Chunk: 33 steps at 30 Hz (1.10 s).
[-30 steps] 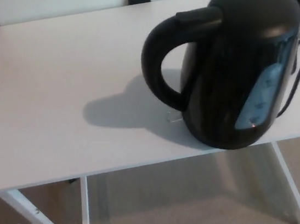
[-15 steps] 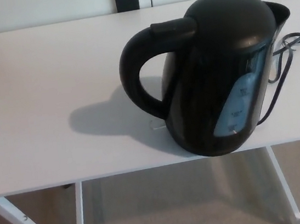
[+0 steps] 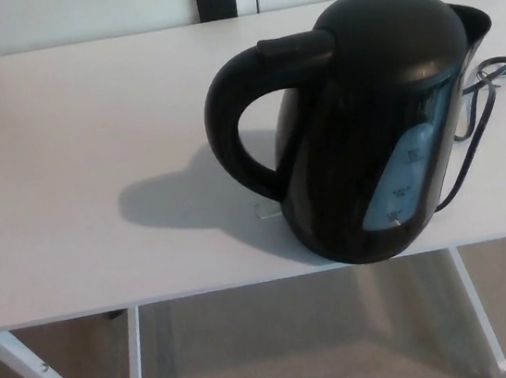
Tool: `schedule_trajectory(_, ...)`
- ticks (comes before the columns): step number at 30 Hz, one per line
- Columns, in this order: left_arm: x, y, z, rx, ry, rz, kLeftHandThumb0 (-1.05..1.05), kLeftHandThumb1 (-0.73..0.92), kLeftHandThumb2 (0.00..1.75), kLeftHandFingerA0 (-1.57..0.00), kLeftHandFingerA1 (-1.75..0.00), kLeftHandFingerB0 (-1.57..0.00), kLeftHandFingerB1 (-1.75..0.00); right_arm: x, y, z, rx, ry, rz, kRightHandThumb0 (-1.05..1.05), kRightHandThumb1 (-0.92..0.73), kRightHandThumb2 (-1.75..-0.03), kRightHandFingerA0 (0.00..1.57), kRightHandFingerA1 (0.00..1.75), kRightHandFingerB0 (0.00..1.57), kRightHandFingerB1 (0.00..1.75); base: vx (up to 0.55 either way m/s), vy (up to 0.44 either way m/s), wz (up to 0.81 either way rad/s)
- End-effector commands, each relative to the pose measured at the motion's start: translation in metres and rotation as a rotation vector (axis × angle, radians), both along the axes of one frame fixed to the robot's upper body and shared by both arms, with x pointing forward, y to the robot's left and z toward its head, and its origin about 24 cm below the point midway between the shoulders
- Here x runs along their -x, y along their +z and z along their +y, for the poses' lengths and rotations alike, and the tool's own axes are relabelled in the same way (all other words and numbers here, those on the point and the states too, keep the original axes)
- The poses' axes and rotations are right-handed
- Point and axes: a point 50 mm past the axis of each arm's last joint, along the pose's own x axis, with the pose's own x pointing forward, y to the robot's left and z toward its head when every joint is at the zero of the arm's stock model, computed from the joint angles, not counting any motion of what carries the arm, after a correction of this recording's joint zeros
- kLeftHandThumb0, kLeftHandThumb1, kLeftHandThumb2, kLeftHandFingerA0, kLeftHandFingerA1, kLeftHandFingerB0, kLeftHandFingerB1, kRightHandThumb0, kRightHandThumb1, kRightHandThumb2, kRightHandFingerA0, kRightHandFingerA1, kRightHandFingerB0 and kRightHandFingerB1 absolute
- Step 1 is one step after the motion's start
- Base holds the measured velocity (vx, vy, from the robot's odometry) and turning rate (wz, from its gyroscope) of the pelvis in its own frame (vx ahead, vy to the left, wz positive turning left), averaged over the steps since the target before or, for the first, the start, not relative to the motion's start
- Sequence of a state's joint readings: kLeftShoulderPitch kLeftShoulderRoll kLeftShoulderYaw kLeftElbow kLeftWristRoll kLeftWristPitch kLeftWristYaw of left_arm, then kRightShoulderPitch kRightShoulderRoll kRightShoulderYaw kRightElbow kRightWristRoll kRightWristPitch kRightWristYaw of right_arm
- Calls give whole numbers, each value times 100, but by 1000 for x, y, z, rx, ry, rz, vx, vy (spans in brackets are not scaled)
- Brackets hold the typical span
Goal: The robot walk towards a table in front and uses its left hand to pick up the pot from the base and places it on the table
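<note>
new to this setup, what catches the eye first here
A black electric kettle fills the right of the view, standing near the front edge of the white table with its handle pointing left. Its dark cord trails off to the right. The tip of a robot hand shows at the bottom right.

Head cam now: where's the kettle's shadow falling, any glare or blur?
Head view: the kettle throws a soft shadow leftward on the white table; pale sheen on its water window; whole frame slightly soft, kettle body near featureless black.

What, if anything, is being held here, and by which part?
Nothing is held. The black pot stands on the white table, its handle untouched, and only the tip of a robot hand is in view.
</note>
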<state>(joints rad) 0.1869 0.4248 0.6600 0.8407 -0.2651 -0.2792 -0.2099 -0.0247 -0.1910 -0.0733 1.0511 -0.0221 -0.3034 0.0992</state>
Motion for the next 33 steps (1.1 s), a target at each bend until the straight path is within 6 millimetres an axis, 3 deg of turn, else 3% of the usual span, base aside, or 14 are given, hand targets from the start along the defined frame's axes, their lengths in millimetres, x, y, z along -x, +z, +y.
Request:
schedule_trajectory(1,-3,61,25,-45,195,-338,-19,51,55,-39,-37,-32,-32,-2,3,-8,33,-14,-2,-5,-71,-60,48,48,45,45,0,0,0)
schedule_trajectory(3,-13,81,18,-42,171,-430,-23,49,54,-40,-37,-31,-32,-2,3,-8,35,-8,-1,-5,-72,-59,45,47,45,45,3,-1,3)
schedule_trajectory(4,-20,95,10,-45,126,-491,-18,34,83,-31,-57,-13,-49,-1,3,-8,32,-7,0,-5,-72,-59,45,46,45,45,0,0,0)
schedule_trajectory(5,-26,105,2,-45,83,-538,-18,34,83,-31,-57,-13,-49,-1,3,-8,26,-8,0,-5,-72,-59,45,46,45,45,0,0,0)
schedule_trajectory(6,-37,118,-10,-35,30,-600,-25,48,54,-41,-38,-28,-31,-2,4,-8,27,-9,-3,-5,-72,-60,46,47,46,45,0,0,0)
schedule_trajectory(10,-78,153,-62,9,-330,-683,-27,45,53,-38,-39,-31,-31,-8,6,-9,34,-11,-7,-5,-72,-60,47,48,46,45,0,0,0)
schedule_trajectory(11,-98,155,-87,12,-490,-639,-17,38,88,-10,-52,-7,-50,-8,7,-9,28,-3,-16,-4,-72,-60,45,47,45,46,0,0,0)
schedule_trajectory(17,-142,149,-154,45,-790,-559,-15,31,84,-9,-52,-8,-50,-12,8,-5,18,0,-28,-5,-72,-60,48,49,44,45,0,0,0)
schedule_trajectory(27,-196,146,-233,-3,-1030,-417,-20,31,85,-7,-50,-6,-49,-13,9,-2,30,42,-41,-3,-72,-59,48,49,45,46,0,0,0)
schedule_trajectory(28,-202,146,-240,-15,-1043,-405,-35,45,54,-20,-31,-17,-28,-14,9,-1,32,49,-42,-3,-71,-59,48,49,45,46,0,0,0)
schedule_trajectory(29,-213,146,-253,-51,-1070,-376,-25,33,86,-1,-48,0,-47,-14,9,1,32,57,-46,-3,-72,-59,46,49,45,46,0,0,0)
schedule_trajectory(31,-223,147,-265,-67,-1084,-354,-24,35,87,-2,-49,0,-47,-15,10,1,40,68,-47,-3,-72,-59,47,48,44,46,0,0,0)
schedule_trajectory(32,-229,148,-271,-79,-1095,-346,-47,43,63,-8,-34,-8,-31,-16,10,2,40,70,-51,-2,-72,-59,47,49,45,46,0,0,0)
schedule_trajectory(33,-231,148,-275,-90,-1098,-336,-47,43,63,-8,-34,-8,-31,-17,10,2,41,70,-53,-2,-72,-59,47,49,45,46,0,0,0)
